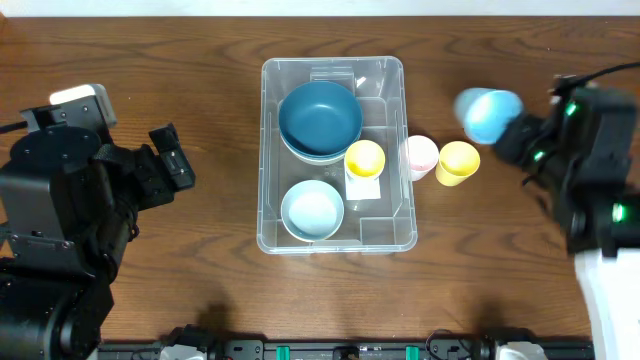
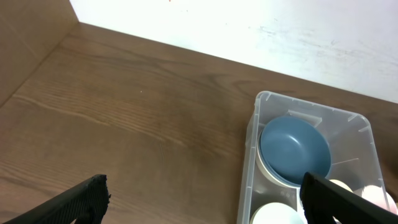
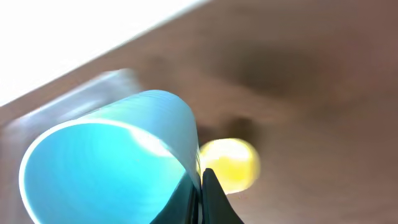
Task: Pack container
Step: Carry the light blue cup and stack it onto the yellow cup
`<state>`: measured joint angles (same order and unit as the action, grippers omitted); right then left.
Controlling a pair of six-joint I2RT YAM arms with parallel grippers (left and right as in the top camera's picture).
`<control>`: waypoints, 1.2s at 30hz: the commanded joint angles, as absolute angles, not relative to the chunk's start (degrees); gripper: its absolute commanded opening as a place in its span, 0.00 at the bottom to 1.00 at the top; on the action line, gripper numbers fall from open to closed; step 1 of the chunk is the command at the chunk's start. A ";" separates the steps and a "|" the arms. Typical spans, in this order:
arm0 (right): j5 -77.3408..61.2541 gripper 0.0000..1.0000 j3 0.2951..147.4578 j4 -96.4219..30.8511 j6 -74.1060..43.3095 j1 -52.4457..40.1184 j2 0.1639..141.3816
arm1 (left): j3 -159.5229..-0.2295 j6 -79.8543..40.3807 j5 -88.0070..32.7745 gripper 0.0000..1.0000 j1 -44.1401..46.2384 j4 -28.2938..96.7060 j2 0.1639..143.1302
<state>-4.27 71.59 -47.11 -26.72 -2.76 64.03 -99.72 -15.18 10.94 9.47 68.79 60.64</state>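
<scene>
Container (image 1: 380,62): middle of the bench, well apart from both side edges; judged about half packed, with bare floor showing along its right wall.
Left gripper (image 2: 205,208): near the bench's left edge, fingers spread wide, nothing between them.
Right gripper (image 3: 200,198): near the right edge, pinching the rim of the blue cup (image 1: 488,113), one finger inside it and one outside; the cup is raised and tilted, not yet packed.
Dark blue bowl (image 1: 320,118): packed, at the container's far end.
Pale blue bowl (image 1: 312,210): packed, at the near end.
Packed yellow cup (image 1: 364,159): upright inside, between the two bowls.
Loose yellow cup (image 1: 458,162): on the bench to the right of the container, left to pack.
Pink cup (image 1: 420,155): just outside the right wall, left to pack.
</scene>
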 commanded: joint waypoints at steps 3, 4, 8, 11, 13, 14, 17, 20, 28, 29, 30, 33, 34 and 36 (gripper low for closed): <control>-4.16 0.01 71.48 -48.36 -28.69 -16.34 64.86 | -99.61 -15.07 11.64 0.98 9.32 68.79 60.60; -3.60 0.01 71.48 -48.73 -29.34 -18.46 66.13 | -99.61 -15.07 11.64 0.98 9.32 68.79 60.60; -1.72 0.01 71.48 -49.30 -30.00 -24.14 72.79 | -99.61 -15.07 11.64 0.98 9.32 68.79 60.60; -1.72 0.01 71.48 -49.04 -30.37 -26.30 78.30 | -99.61 -15.07 11.64 0.98 9.32 68.79 60.60; -1.74 0.01 71.48 -48.95 -31.35 -27.05 81.43 | -99.61 -15.07 11.64 0.98 9.32 68.79 60.60; -1.74 0.01 71.48 -48.69 -31.51 -27.27 82.59 | -99.61 -15.07 11.64 0.98 9.32 68.79 60.60; -1.48 0.01 71.48 -46.96 -31.68 -28.18 85.73 | -99.61 -15.07 11.64 0.98 9.32 68.79 60.60; 2.44 0.01 71.48 -44.49 -31.66 -28.86 87.42 | -99.61 -15.07 11.64 0.98 9.32 68.79 60.60; 4.43 0.06 71.53 -41.65 -31.66 -28.93 87.50 | -99.61 -15.07 11.64 0.98 9.32 68.79 60.60; 4.23 0.24 71.53 -41.91 -31.66 -28.93 87.50 | -99.61 -15.07 11.64 0.98 9.32 68.79 60.60; 4.19 0.48 71.53 -42.28 -31.66 -28.93 87.48 | -99.61 -15.07 11.64 0.98 9.32 68.79 60.60; 4.08 0.56 71.55 -43.51 -30.81 -28.88 86.83 | -99.61 -15.07 11.64 0.98 9.32 68.79 60.60; 4.14 0.58 71.57 -43.79 -30.72 -28.86 86.24 | -99.61 -15.07 11.64 0.98 9.32 68.79 60.60; 5.23 0.58 71.57 -43.94 -30.61 -28.36 84.33 | -99.61 -15.07 11.64 0.98 9.32 68.79 60.60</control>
<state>3.31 71.50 -43.81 -31.09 -28.32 87.39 -99.72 -15.18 10.94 9.47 68.79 60.64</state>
